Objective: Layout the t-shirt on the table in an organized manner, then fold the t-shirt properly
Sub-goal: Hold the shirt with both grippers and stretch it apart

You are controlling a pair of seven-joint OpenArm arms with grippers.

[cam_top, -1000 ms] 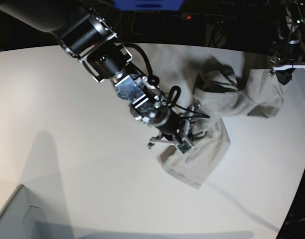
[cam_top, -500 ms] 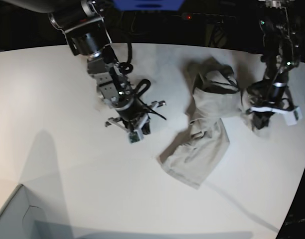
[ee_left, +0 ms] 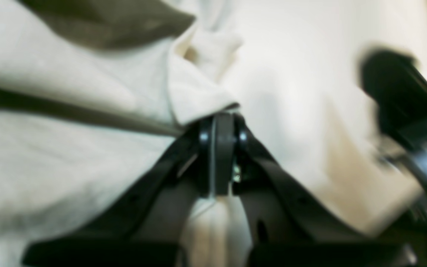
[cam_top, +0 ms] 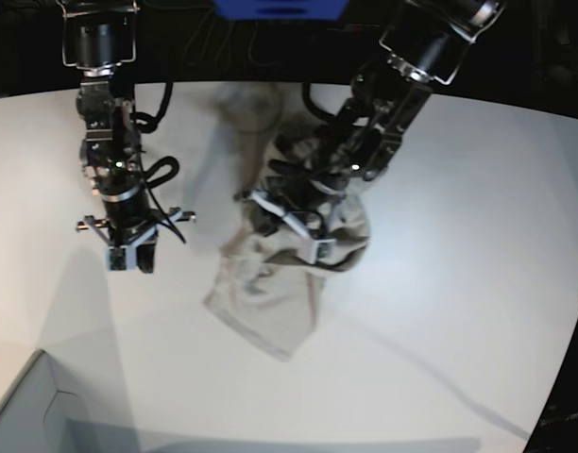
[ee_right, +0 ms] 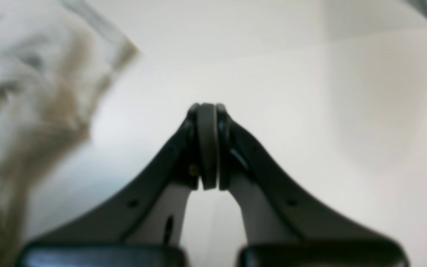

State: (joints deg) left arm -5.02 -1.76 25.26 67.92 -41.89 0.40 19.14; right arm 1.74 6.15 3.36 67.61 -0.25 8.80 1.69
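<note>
- T-shirt [cam_top: 289, 283] lies bunched up in the middle of your table [cam_top: 459, 283].
- Your left pincer [ee_left: 219, 122] pinches a fold of it.
- Your right pincer [ee_right: 207, 111] is closed on nothing, well apart from the cloth.

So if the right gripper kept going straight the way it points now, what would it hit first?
Most likely the bare table. The right gripper is shut and empty, angled down at white tabletop; the t-shirt lies off to one side, out of that line. Depth is hard to judge.
</note>
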